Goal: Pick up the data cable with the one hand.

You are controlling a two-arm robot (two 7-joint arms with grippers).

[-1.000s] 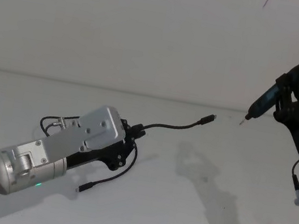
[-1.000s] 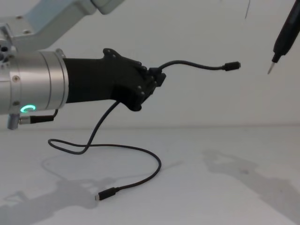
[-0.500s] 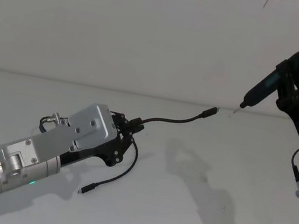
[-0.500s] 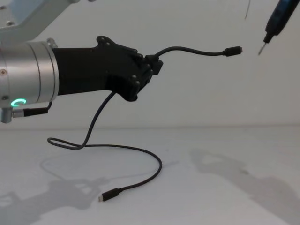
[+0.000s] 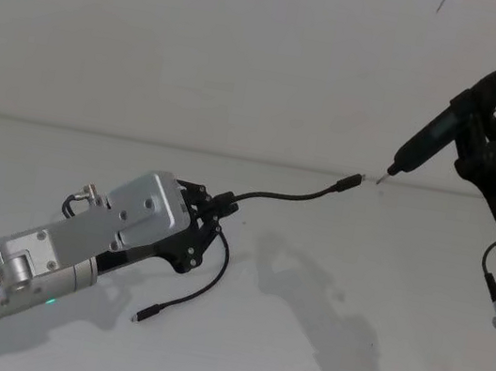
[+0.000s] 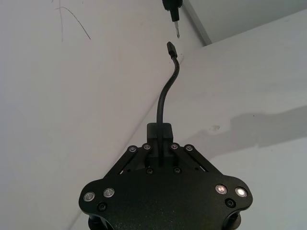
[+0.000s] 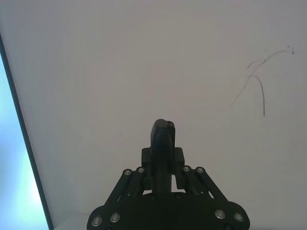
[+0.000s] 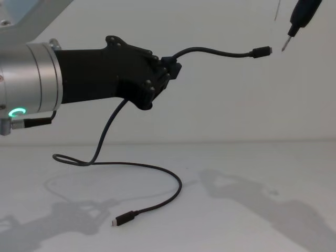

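Table (image 8: 273, 231), white, w/ a white wall (image 8: 220, 105) behind. Left gripper (image 8: 173, 68), bulky and black on a silver wrist (image 8: 31, 79) w/ a green ring (image 8: 18, 112), sits raised above the table at the left, fingers pinched on the data cable (image 8: 152, 167) close to one end. Right gripper (image 5: 477, 138), high at the right, is clamped round a slim black tool (image 5: 427, 139). Cable: thin, black, limp. A short stretch arcs thru the air to its upper plug (image 8: 260, 51), just short of the tool's metal tip (image 8: 285, 44), not touching. The rest droops to the table, loops, and ends in the second plug (image 8: 122, 219), lying flat.
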